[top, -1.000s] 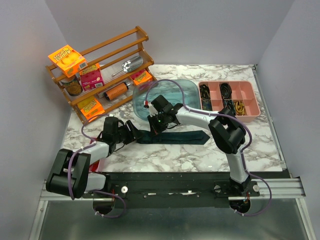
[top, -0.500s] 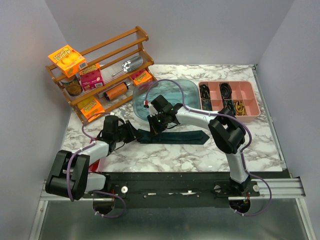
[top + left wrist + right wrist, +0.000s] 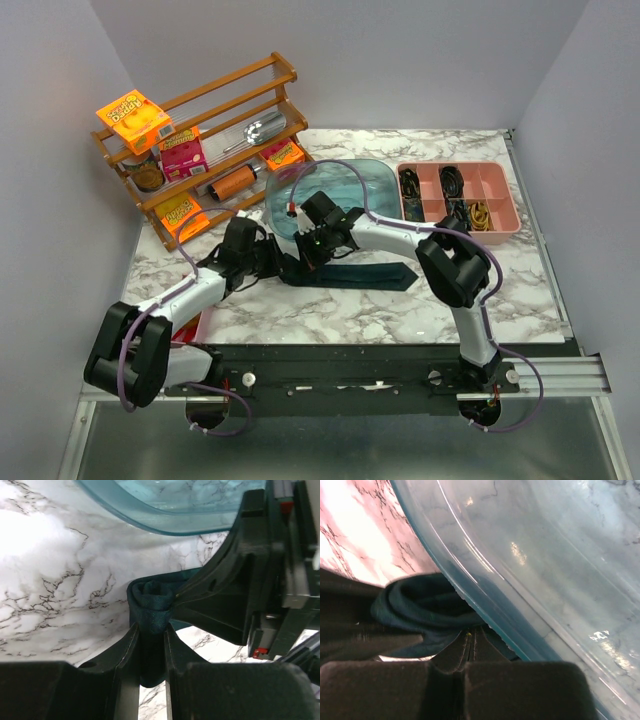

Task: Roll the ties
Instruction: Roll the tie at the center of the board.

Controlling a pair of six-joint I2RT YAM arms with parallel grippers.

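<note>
Beside the tub (image 3: 165, 515) rim, tie (image 3: 150, 605) roll

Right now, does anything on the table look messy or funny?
Only the tie: one end is bunched into a lumpy roll, pinched by the left gripper and right gripper beside the blue tub. Nothing is spilled or broken.

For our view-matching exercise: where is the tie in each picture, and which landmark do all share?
Top external: tie centre, near side of tub.
Left wrist: tie centre, below tub.
Right wrist: tie lower left, beside tub.
Shared landmark: tub.
</note>
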